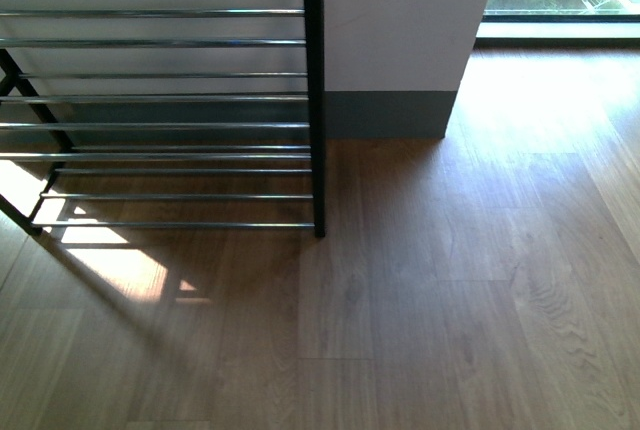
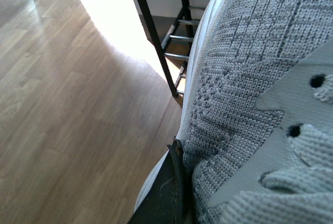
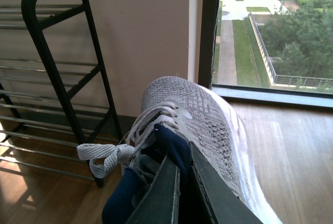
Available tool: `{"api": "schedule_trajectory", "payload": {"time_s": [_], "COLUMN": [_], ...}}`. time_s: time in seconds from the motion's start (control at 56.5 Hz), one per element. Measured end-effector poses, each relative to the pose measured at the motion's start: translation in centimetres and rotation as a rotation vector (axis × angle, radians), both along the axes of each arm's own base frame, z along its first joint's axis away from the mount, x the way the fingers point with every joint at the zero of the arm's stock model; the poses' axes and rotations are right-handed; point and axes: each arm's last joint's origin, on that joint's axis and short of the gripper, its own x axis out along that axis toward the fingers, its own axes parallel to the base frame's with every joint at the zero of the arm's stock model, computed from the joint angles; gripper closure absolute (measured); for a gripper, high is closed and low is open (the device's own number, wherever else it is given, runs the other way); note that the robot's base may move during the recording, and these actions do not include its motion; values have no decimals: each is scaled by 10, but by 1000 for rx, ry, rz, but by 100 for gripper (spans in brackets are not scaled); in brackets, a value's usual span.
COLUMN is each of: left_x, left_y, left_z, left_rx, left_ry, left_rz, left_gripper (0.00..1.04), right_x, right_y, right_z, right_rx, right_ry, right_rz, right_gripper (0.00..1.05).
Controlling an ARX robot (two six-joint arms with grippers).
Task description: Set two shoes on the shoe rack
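Front view: a shoe rack (image 1: 160, 100) is seen at the left, with tiers of thin chrome rails running across to a black upright post. It stands on a wooden floor (image 1: 450, 300) against a white wall (image 1: 400, 20).

Left wrist view: a grey sneaker (image 2: 250, 78) fills the right part of the frame. Its knit upper and white sole edge are close to the camera, and it is lifted clear of the floor with the rack just behind it. The left gripper (image 2: 174, 187) is shown only as one black jaw laid against the sneaker's side. The other jaw is hidden behind the shoe, which appears to be pinched between the two.

Right wrist view: a second sneaker (image 3: 192, 114), grey knit with white laces (image 3: 112, 153) and navy lining, is held by the right gripper (image 3: 183, 187). The jaws are pressed nearly together on the navy collar at the heel. The toe is pointed away, toward the wall and a window (image 3: 270, 31) through which trees and buildings are seen. The rack's arched black end frame stands near the sneaker but apart from it.
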Motion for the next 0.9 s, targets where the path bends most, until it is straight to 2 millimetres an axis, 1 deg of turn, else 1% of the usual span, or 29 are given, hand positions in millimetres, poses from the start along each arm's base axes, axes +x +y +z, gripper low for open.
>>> {"api": "schedule_trajectory", "payload": {"time_s": [0.301,0.496,0.655,0.903], "left_x": [0,0,0,0], "left_y": [1,0,2,0], "left_z": [0,0,0,0], "left_rx": [5,0,17,-3], "left_ry": [-2,-2,-3,1], "left_rz": [12,1,42,-8], "left_gripper": [102,102,102,102], "right_x": [0,0,0,0], "right_y": [1,0,2,2], "right_z": [0,0,1,0], "right_rx": [-1,-1,-5,6], "right_ry": [-3,-2,-7,-1], "right_rz": [33,-1,26,34], "right_gripper": [103,103,103,103]}}
